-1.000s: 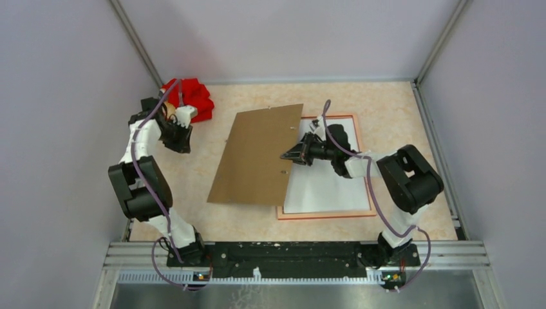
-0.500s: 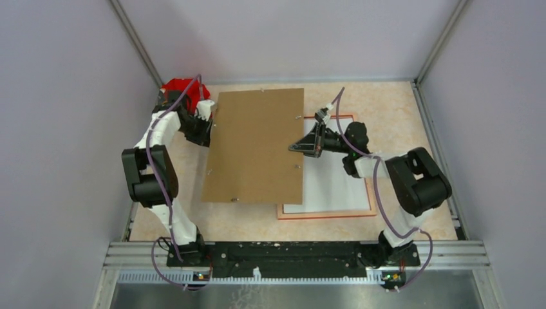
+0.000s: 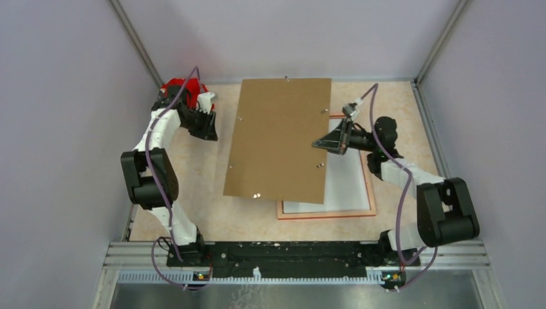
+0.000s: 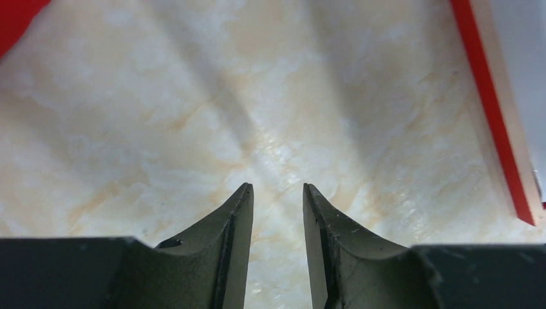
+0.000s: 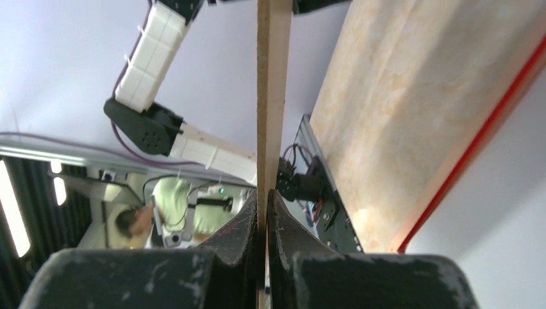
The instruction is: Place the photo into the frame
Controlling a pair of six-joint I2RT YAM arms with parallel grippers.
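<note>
The frame (image 3: 370,193) lies flat on the table at the right, showing a thin red rim. The photo (image 3: 341,187) lies inside it, plain white back up, its left part hidden under the panel. My right gripper (image 3: 320,145) is shut on the right edge of the brown hardboard backing panel (image 3: 280,138) and holds it raised and tilted above the frame's left side. In the right wrist view the jaws (image 5: 264,196) pinch the panel's thin edge (image 5: 272,77), with the frame's red rim (image 5: 476,154) beyond. My left gripper (image 3: 209,132) is open and empty over bare table (image 4: 277,190).
A red cloth (image 3: 177,87) lies in the back left corner, behind my left arm; its edge shows in the left wrist view (image 4: 16,16). The frame's red edge (image 4: 492,109) also shows there. Grey walls close in the table on three sides.
My right gripper has lifted the backing panel and carried it right and toward the back, squaring it up. My left arm moved right and toward the back and stays clear of the panel.
</note>
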